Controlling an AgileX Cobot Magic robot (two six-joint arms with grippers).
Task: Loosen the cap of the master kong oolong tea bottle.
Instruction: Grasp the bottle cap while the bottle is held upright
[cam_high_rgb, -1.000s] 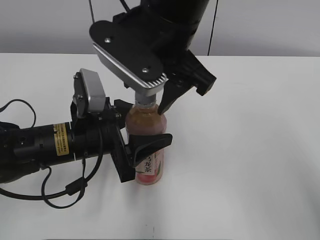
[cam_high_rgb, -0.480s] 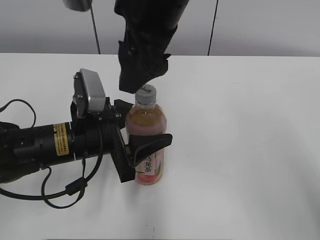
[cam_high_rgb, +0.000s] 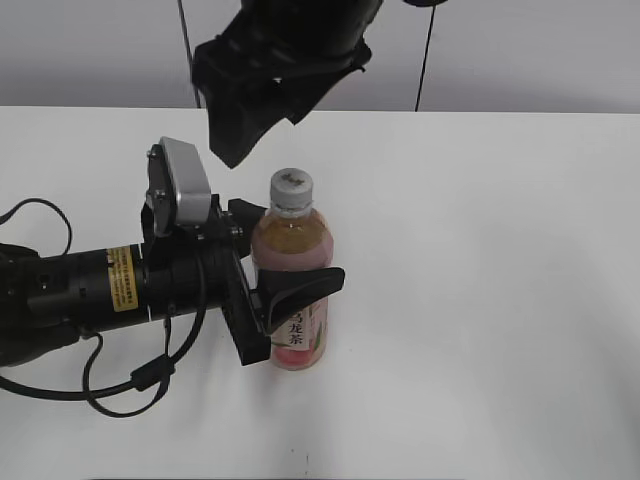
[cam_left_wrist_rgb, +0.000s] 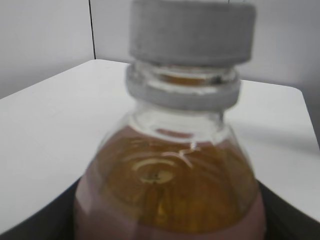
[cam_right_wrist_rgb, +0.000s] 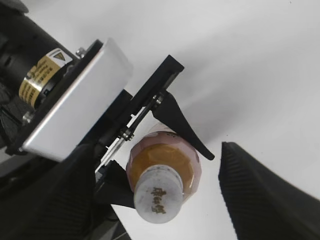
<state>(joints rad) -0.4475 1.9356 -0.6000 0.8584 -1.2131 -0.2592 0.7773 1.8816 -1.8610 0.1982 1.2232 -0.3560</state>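
The master kong oolong tea bottle stands upright on the white table, pale amber tea inside, pink label low down. Its white cap sits on the neck. My left gripper is shut on the bottle's body from the left. In the left wrist view the bottle fills the frame with the cap at the top. My right gripper is open and hangs above the bottle, its two dark fingers apart above the cap, not touching it. In the exterior view both right fingers show, up and left of the cap.
The white table stretches around the bottle. A black cable loops off the left arm at the front left. A grey wall runs behind the table's back edge.
My right gripper has let go of the cap, risen and turned; the cap now stands uncovered. The left gripper and the bottle have not moved.
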